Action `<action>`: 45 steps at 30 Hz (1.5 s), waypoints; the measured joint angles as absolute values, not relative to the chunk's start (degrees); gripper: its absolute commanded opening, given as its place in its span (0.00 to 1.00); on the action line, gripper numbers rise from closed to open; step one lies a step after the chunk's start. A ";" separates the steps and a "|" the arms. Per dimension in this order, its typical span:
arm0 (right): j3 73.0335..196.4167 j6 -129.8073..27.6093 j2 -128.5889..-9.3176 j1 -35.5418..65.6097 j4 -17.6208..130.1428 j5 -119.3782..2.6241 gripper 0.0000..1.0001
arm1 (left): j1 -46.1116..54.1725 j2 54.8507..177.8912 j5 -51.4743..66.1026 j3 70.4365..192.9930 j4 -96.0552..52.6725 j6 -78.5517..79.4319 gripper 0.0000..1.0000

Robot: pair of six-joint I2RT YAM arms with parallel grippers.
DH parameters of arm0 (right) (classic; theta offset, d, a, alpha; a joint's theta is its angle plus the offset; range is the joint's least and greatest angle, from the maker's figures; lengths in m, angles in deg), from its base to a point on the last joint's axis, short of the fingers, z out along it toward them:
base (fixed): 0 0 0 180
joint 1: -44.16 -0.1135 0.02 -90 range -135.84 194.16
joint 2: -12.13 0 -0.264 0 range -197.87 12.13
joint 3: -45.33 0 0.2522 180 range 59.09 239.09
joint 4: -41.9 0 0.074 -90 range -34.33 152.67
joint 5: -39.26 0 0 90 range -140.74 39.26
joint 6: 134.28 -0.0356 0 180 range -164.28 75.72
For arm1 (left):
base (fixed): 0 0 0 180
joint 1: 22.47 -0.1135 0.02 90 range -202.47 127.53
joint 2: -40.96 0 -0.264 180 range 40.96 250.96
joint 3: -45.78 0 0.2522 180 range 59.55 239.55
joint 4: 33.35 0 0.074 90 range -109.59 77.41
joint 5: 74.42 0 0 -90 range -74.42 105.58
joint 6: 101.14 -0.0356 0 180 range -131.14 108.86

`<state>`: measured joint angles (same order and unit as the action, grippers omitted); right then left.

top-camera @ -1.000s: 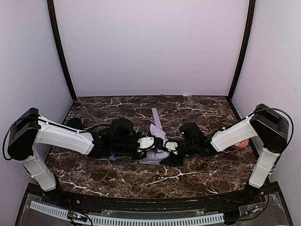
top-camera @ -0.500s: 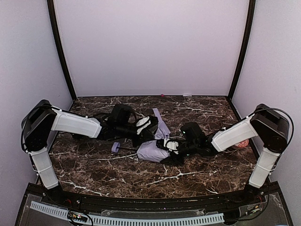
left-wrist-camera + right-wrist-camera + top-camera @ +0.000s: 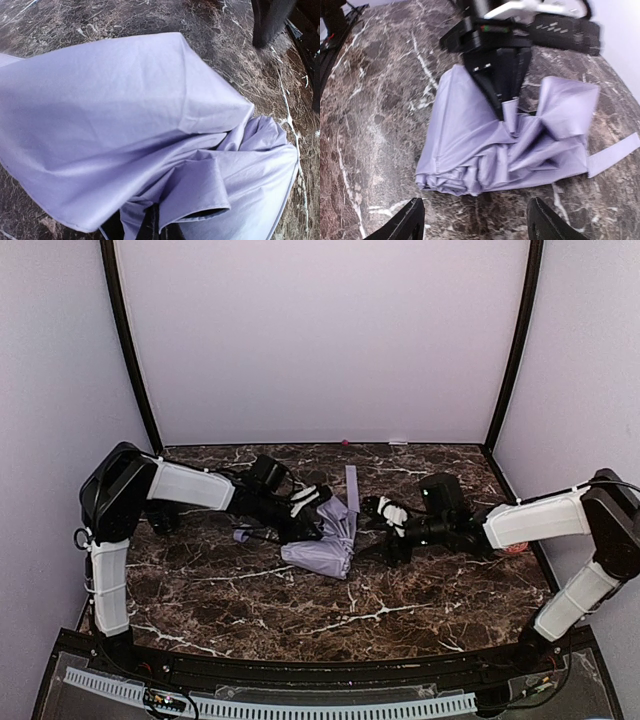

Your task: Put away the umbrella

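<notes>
One view, right wrist, shows left gripper (image 3: 502,107) pinching umbrella (image 3: 470,145), right gripper (image 3: 477,222) apart.

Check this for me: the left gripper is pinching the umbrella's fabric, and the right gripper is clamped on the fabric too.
Not quite. The left gripper does pinch the umbrella by its fabric, but the right gripper is open and clear of the fabric, with its fingers spread short of it, as the right wrist view shows.

A dark brown, white-veined marble-pattern bench (image 3: 250,612) is enclosed by plain pale lavender walls (image 3: 320,340) with black corner posts (image 3: 128,360), evenly lit.
</notes>
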<state>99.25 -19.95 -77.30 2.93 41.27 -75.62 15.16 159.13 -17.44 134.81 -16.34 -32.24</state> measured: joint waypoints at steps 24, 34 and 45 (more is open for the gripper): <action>130.36 -45.17 -101.98 4.74 49.32 -87.40 0.11 | 17.21 143.77 -27.78 121.94 -27.07 -31.81 0.00; 140.37 -37.67 -110.26 5.55 64.03 -90.64 0.11 | 17.21 145.82 -25.70 128.06 -26.53 -29.03 0.00; 147.38 -34.83 -115.29 8.02 73.82 -92.25 0.25 | 14.15 160.97 -22.31 136.89 -20.74 -26.91 0.00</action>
